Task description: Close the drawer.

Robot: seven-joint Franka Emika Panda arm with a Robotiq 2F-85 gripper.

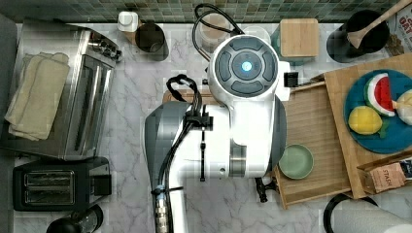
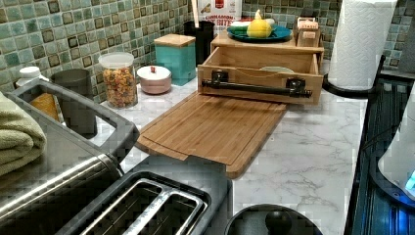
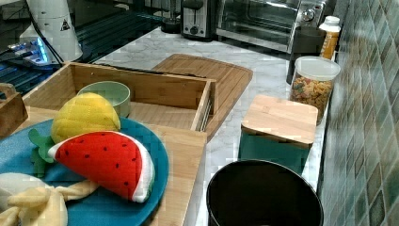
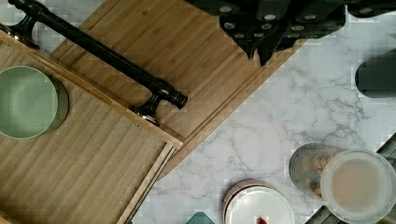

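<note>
I am observing the drawer [image 2: 262, 68] standing pulled out from beneath the cabinet top [image 2: 266, 43], its front overhanging the far end of the bamboo cutting board [image 2: 210, 128] on the marble counter [image 2: 303, 152]. A green bowl [image 1: 296, 161] is sitting inside it, near the front wall. The black bar handle [image 4: 100, 49] is running across the front face, untouched.

My claw [image 4: 254, 49] is hanging above the cutting board, apart from the handle and gripping nothing that I can see. Whether its fingers are spread or closed I cannot tell, since just their dark undersides are entering the wrist view.

To close the drawer well, I am judging that contact should fall near the middle of the handle or front panel, with the push kept straight along the side runners. An off-centre push risks skewing the drawer and binding it. A steady pace should keep the bowl from sliding.

In the top view my own arm [image 1: 243, 111] is covering most of the drawer's front and handle. The drawer's rear is lying hidden under the cabinet top, so remaining travel is hard to gauge.
</note>
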